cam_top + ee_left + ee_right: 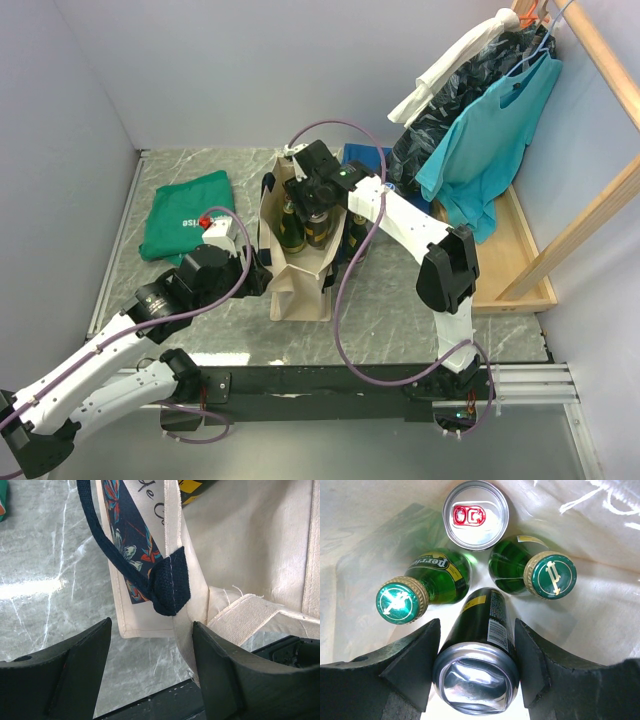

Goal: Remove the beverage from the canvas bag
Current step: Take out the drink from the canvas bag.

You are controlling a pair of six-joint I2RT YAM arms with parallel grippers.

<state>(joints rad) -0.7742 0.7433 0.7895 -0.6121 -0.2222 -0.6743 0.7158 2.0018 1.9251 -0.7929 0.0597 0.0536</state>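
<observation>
The cream canvas bag [300, 292] stands upright mid-table, its mouth open. My right gripper [318, 195] reaches down into that mouth. In the right wrist view it [477, 625] is shut on a dark beverage can [482, 630], one finger on each side, the can's silver end facing the camera. Below it in the bag [600, 610] stand two green capped bottles [427, 587] [530, 572] and a silver can with a red tab [475, 515]. My left gripper [151, 625] is open at the bag's left rim, where canvas [250, 545] lies against its right finger [225, 665] beside the navy strap [100, 535].
A folded green T-shirt [185, 215] lies at the left. A folded blue cloth [365, 158] sits behind the bag. Clothes, including a teal shirt [490, 140], hang on a wooden rack [520, 270] at the right. A black rail [330, 385] runs along the near edge.
</observation>
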